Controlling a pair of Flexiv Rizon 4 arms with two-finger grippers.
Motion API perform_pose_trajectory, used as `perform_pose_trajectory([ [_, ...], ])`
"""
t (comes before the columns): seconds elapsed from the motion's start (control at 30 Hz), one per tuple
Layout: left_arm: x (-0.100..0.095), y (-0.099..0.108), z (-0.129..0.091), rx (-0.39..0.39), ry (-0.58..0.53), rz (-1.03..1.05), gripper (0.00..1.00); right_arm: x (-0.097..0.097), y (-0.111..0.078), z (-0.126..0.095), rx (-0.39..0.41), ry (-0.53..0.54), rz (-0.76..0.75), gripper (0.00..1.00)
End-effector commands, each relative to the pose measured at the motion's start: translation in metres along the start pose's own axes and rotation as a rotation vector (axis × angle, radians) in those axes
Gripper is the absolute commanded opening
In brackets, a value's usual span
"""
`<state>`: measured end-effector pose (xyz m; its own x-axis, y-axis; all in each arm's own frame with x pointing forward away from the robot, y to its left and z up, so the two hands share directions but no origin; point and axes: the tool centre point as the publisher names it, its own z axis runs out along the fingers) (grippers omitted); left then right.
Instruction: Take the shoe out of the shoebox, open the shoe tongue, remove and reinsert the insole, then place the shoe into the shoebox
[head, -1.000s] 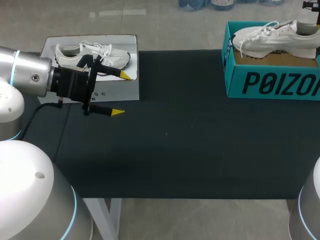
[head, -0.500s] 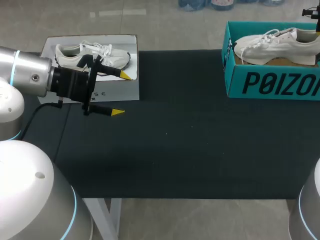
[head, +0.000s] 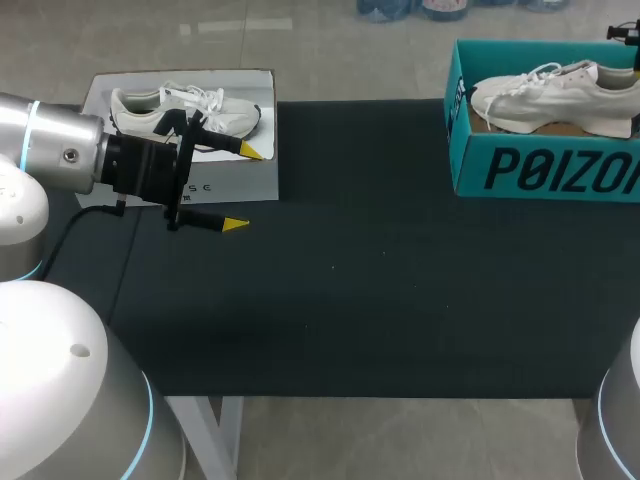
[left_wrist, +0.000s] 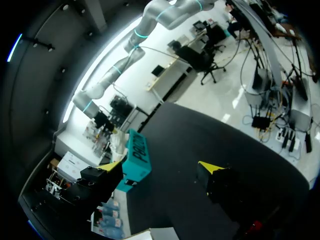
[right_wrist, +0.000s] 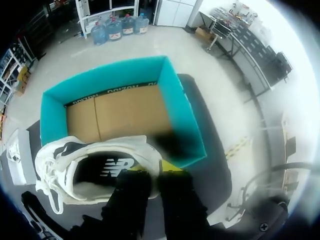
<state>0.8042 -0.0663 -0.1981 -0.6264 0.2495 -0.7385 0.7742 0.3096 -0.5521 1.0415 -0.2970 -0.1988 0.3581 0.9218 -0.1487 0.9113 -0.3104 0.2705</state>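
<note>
"Well, what's changed on your side?"

"My right hand (right_wrist: 151, 169) has brought the shoe (head: 550, 95) lower. It now hangs low over the open top of the teal shoebox (head: 540, 168), at the far right of the surface (head: 380, 300). The hand is clamped on the heel collar, and the box floor is bare cardboard. I'd judge this the final step, with the set-down not yet finished. My left hand (head: 243, 187) hasn't budged: spread wide, holding nothing."

"Any writing?"

"Large dark letters along the box's front wall, and a white logo on the insole (right_wrist: 112, 165). I'm not reading either out."
</note>
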Motion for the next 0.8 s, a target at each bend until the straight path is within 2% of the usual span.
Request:
perform_pose_trajectory([
  [0.03, 0.0, 0.0, 0.0, -0.002, 0.004, 0.0, 1.0, 0.005, 0.005, 0.003, -0.013, 0.007, -0.014, 0.0],
  [0.23, 0.0, 0.0, 0.0, -0.002, 0.004, 0.0, 1.0, 0.009, 0.013, -0.008, -0.037, 0.015, -0.029, 0.0],
  [0.57, 0.0, 0.0, 0.0, -0.002, 0.004, 0.0, 1.0, 0.006, 0.025, -0.008, -0.059, 0.014, -0.038, 0.0],
  [0.8, 0.0, 0.0, 0.0, -0.002, 0.004, 0.0, 1.0, 0.002, 0.021, 0.014, -0.048, 0.024, -0.05, 0.0],
])
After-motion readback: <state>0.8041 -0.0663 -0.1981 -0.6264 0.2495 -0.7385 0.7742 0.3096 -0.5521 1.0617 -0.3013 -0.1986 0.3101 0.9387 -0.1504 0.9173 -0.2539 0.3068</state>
